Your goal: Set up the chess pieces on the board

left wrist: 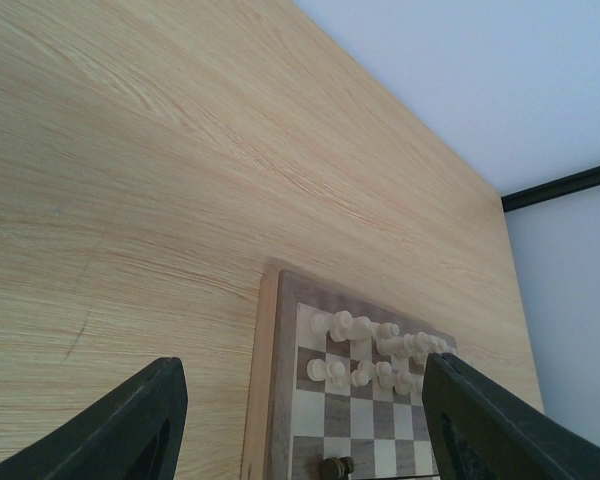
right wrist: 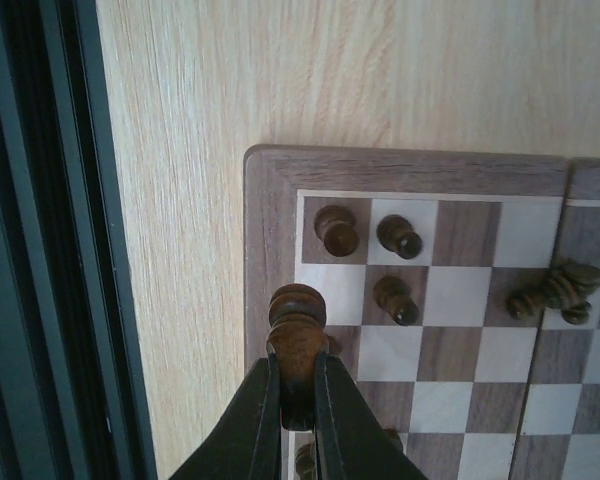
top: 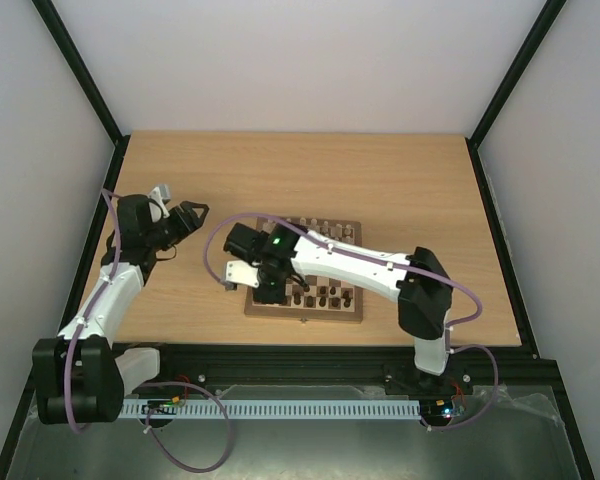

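Right pincer (right wrist: 298, 385) clamps a dark brown wooden chess piece (right wrist: 297, 318) over the checkered wooden board (right wrist: 270, 200); lower it upright, clear of neighbours (right wrist: 395, 298) at one o'clock. Left pincer (left wrist: 300, 420) gapes.

The right gripper (right wrist: 298, 380) is hiding little of the dark piece (right wrist: 297, 318) it is clamping. To its right, the board (right wrist: 270, 200) is running off the picture's edge. Ahead of the left gripper (left wrist: 302, 385), the pale pieces (left wrist: 370, 355) are showing too small to tell apart.
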